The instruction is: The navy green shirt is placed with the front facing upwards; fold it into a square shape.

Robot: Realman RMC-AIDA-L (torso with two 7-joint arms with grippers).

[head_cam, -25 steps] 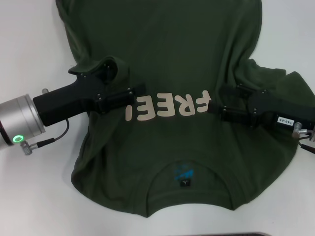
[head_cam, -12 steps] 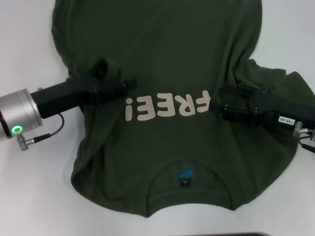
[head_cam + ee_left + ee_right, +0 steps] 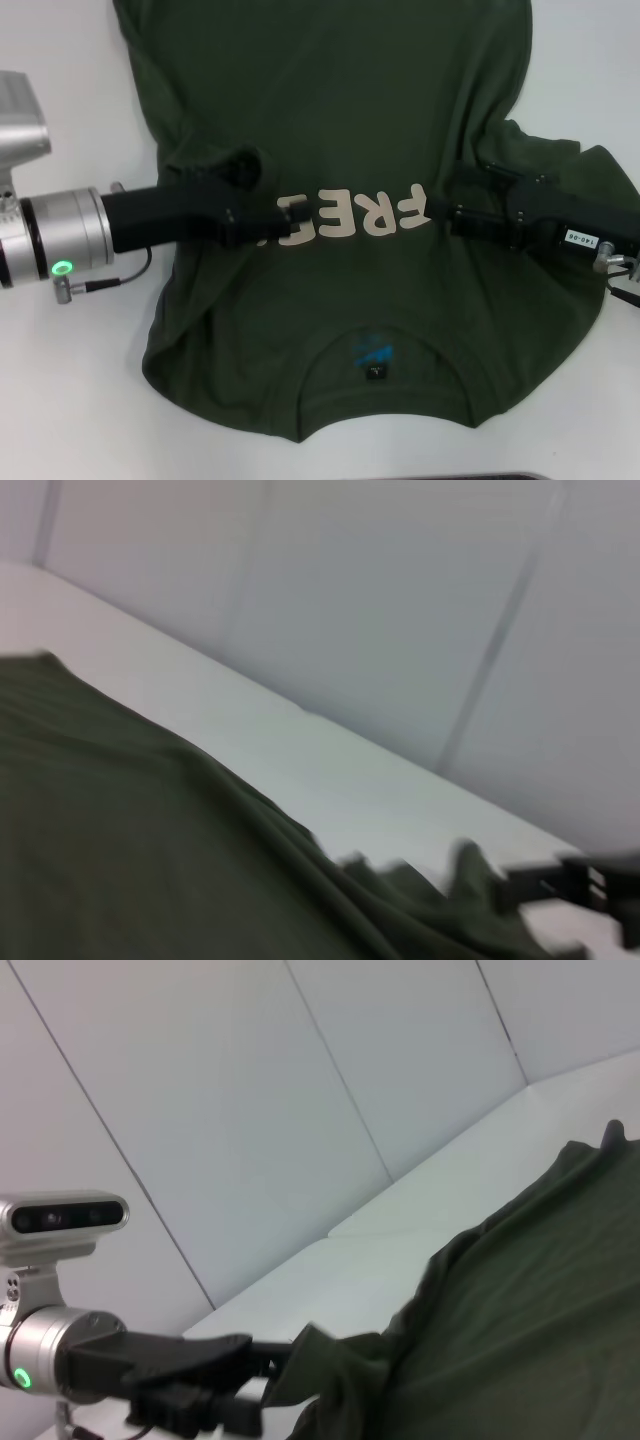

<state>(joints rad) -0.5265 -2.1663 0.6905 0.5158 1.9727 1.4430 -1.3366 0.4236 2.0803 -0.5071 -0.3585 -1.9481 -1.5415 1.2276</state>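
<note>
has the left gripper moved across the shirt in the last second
Yes. The left gripper has slid toward the shirt's centre, now covering the "!" of the lettering.

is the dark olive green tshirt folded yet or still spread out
Mostly spread. The dark olive-green cotton T-shirt lies front up, its cream lettering showing; the left gripper and right gripper have only bunched its sleeves inward.

Even, bright overhead light washes the white worktop (image 3: 70, 400) nearly to glare in the head view, leaving only soft, faint shadows along the shirt (image 3: 330, 120) hem. The left wrist view is smeared by blur, edges indistinct; the right wrist view stays reasonably crisp.
</note>
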